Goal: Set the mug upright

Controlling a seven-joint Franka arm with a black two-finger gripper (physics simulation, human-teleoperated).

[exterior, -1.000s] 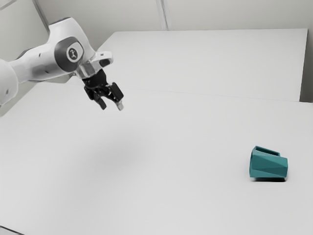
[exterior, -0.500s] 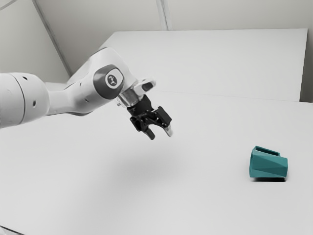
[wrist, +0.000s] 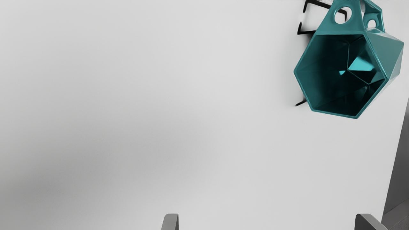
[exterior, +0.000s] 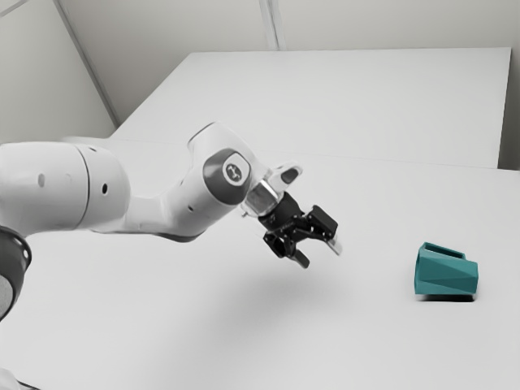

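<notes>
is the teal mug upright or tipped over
Tipped over: the mug lies on its side on the table, its open mouth facing the wrist camera.

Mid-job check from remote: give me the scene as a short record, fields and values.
mug: teal, faceted, with a handle
mug pose: on its side on the table, not upright
mug mouth: faces the arm
jaws: apart, raised above the table, not touching the mug
jaws' place: on the mug's exterior-view left
</notes>
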